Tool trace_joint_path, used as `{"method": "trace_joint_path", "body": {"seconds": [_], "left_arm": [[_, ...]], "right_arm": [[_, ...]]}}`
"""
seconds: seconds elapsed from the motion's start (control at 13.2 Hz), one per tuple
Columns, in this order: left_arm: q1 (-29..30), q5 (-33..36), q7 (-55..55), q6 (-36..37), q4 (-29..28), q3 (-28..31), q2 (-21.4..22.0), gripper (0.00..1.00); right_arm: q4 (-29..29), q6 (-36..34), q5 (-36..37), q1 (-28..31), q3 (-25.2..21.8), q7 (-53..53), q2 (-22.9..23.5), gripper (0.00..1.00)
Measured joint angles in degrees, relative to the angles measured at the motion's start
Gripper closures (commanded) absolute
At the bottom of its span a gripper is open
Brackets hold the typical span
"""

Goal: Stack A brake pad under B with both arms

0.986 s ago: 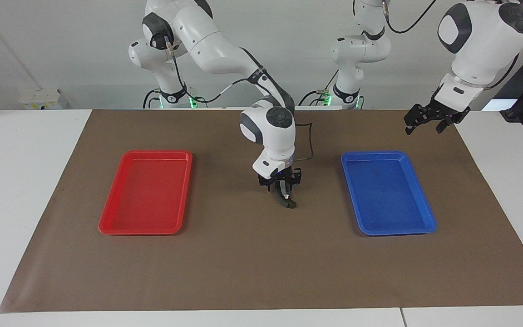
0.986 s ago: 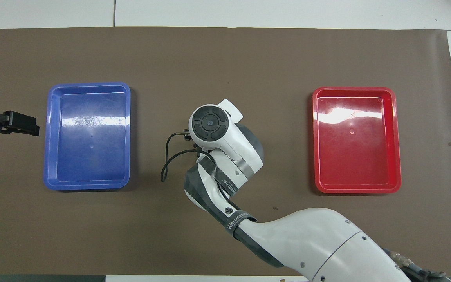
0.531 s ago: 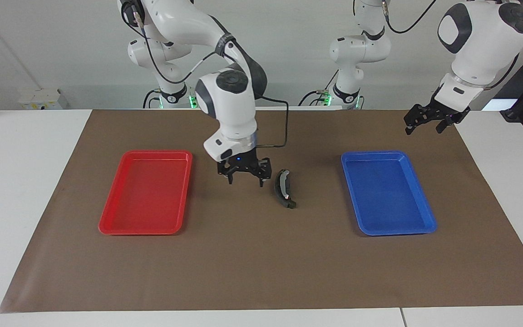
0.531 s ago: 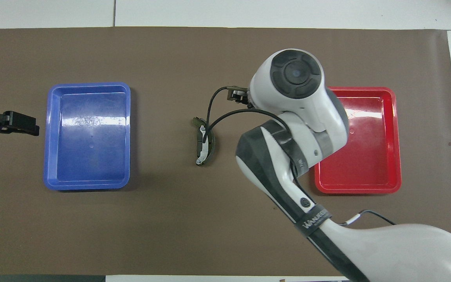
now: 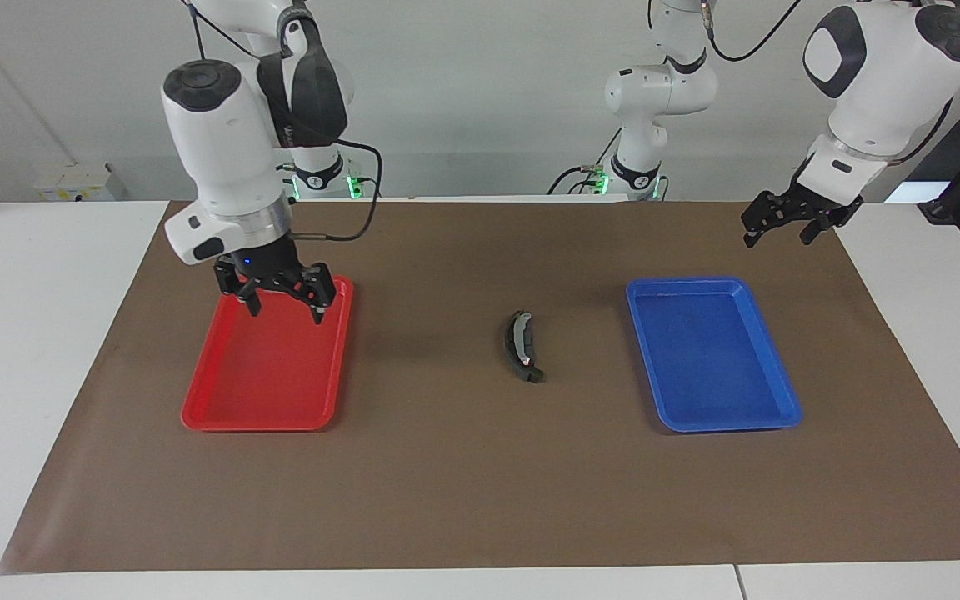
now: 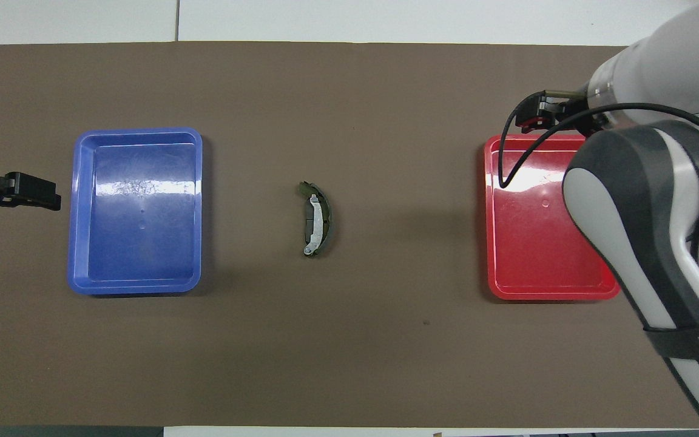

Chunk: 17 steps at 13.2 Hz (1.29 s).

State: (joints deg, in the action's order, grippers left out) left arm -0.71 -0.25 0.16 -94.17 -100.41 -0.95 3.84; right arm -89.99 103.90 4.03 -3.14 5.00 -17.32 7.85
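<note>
The long black crescent pad B (image 5: 520, 346) with a silver strip lies on the brown mat between the two trays; it also shows in the overhead view (image 6: 315, 220). No gripper touches it. The short dark-grey pad A does not show apart from it; I cannot tell whether it lies beneath. My right gripper (image 5: 286, 312) is open and empty, raised over the red tray (image 5: 197, 412). It also shows in the overhead view. My left gripper (image 5: 777, 237) is open and empty, waiting raised over the mat beside the blue tray (image 5: 784, 417); it also shows in the overhead view (image 6: 46, 195).
The empty red tray (image 6: 490, 243) lies toward the right arm's end of the table. The empty blue tray (image 6: 76, 243) lies toward the left arm's end. The brown mat (image 5: 463, 483) covers the white table.
My right gripper let go of the crescent pad at the mat's middle, rose, and swung away over the red tray. The pad stayed where it was set. The left arm has not moved.
</note>
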Motion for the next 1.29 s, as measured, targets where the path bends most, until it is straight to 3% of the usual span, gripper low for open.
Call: {"method": "trace_joint_path", "body": {"seconds": [0.45, 1.29], "left_arm": [[0.00, 0.00, 0.00, 0.00, 0.00, 0.00, 0.00, 0.00], [0.00, 0.00, 0.00, 0.00, 0.00, 0.00, 0.00, 0.00]], "right_arm": [[-0.11, -12.18, -0.10, 5.75, 0.00, 6.10, -7.75, 0.01], [-0.71, -15.24, -1.70, 6.70, -0.33, 6.10, -7.97, 0.01]]}}
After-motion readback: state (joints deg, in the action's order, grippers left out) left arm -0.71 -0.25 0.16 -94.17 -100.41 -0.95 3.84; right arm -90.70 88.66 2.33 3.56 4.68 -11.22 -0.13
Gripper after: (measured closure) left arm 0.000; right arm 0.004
